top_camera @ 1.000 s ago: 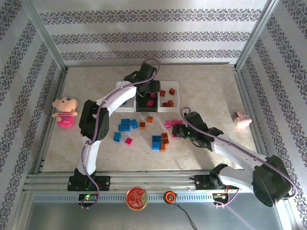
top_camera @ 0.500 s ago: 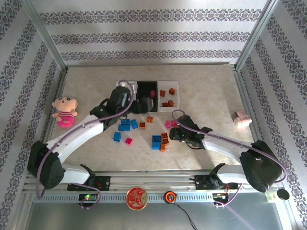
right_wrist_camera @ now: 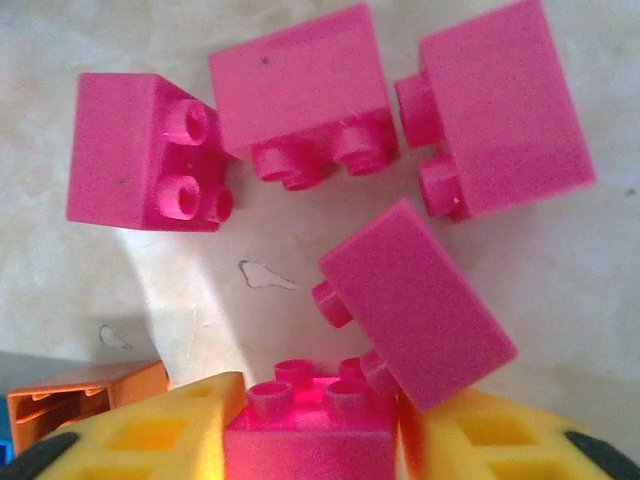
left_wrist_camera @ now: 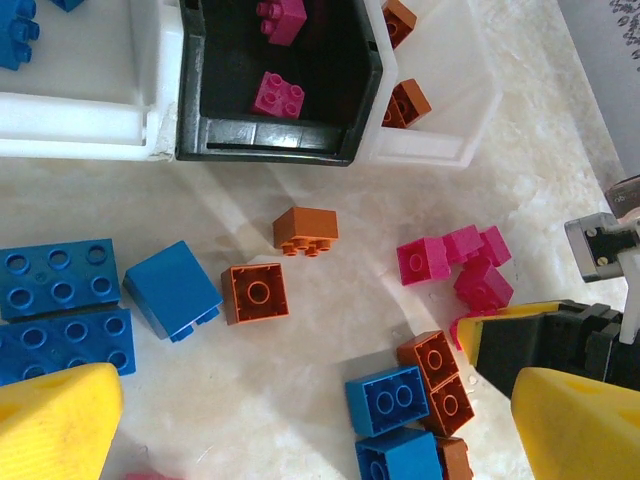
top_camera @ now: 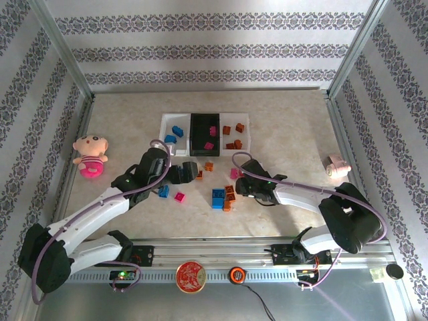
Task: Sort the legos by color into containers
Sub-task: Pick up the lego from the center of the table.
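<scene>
Right gripper (right_wrist_camera: 312,428) pinches a pink lego (right_wrist_camera: 305,405) (left gripper (left_wrist_camera: 315,415) hangs wide, empty); next it should lift clear toward the black bin (top_camera: 198,134).

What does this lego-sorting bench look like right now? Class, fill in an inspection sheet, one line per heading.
Surface: beige marbled table, loose bricks scattered mid-table.
Job's things: three joined bins; left white bin holds blue bricks, black bin holds two magenta, right white bin holds orange; blue, orange and magenta loose bricks lie outside.
Clutter: plush doll at left, pink-white roll at right.
Grippers: left gripper open above the loose bricks; right gripper shut on a magenta brick.
Cables: purple cable loops along each arm.
Surroundings: patterned walls, metal frame.
</scene>
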{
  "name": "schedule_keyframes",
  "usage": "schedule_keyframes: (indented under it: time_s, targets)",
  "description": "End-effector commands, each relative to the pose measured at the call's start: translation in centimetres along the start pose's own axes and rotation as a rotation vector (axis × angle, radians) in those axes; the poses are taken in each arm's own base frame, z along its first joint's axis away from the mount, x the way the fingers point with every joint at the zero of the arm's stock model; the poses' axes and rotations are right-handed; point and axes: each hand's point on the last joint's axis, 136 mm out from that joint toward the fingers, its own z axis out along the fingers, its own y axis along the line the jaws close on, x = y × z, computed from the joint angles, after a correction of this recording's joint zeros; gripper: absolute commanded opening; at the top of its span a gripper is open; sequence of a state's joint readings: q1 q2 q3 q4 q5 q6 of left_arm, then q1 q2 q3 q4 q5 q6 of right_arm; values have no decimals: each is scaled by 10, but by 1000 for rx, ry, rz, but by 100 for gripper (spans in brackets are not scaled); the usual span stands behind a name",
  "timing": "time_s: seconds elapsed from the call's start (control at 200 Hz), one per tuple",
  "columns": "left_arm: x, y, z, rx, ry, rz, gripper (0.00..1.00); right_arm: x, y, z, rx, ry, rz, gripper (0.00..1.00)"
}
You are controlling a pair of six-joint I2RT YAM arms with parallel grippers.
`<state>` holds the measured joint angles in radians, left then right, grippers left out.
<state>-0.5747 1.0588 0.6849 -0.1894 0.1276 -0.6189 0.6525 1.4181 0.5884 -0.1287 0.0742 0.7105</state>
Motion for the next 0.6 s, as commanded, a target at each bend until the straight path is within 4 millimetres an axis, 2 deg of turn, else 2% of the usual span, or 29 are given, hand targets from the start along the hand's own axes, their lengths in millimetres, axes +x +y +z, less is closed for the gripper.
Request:
schedule_keyframes:
  time_s: [0.0,0.165,0.265,0.365,0.44,0.505,0.595]
  targets:
    - [-5,0,-6,12,-45,-8,100,0,6,-5,-23,-7,-8,34]
    - [-1,8,-14,-12,-62,7,100,5,7,-32,-67,-18,-28,27]
    - [4,15,-18,-36,-60,25,100,-3,24,-59,-167,-57,-56,26]
    - [11,19,-21,-32,-62,22,100,-27,58,-90,-290,-103,-111,25]
    - [15,22,-23,-25,-69,8,100,-52,85,-103,-339,-134,-161,25]
    - [20,24,-24,-19,-69,1,100,-77,106,-104,-347,-160,-187,25]
    - [26,27,-24,-17,-60,-8,100,-111,134,-92,-346,-182,-213,25]
